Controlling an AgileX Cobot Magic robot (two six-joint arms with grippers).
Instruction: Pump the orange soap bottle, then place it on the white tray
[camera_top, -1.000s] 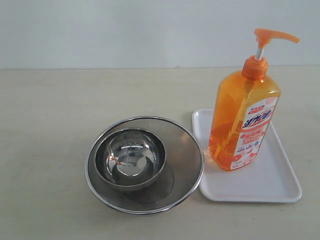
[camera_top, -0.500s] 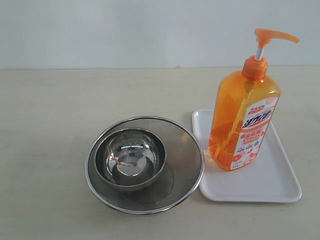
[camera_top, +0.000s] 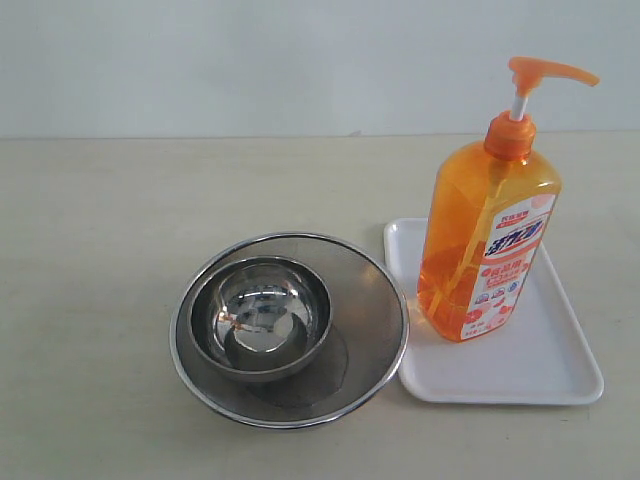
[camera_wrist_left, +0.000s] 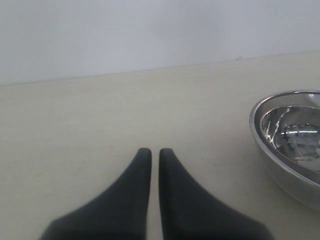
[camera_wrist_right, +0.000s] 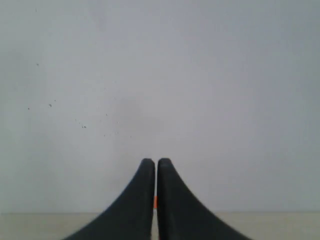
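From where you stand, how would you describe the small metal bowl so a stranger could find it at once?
On the beige table, beside the white tray carrying the orange soap bottle, sits a wide mesh strainer. The bowl nests inside it: smaller, solid and mirror-shiny, not meshed.

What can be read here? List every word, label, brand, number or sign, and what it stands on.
Tall translucent orange soap bottle, white-and-red label: large blue Chinese lettering, too blurred to quote.
Same label: small red print above and below it, too small to read.
Flat white plastic tray, round steel mesh strainer, steel bowl inside it: no text.
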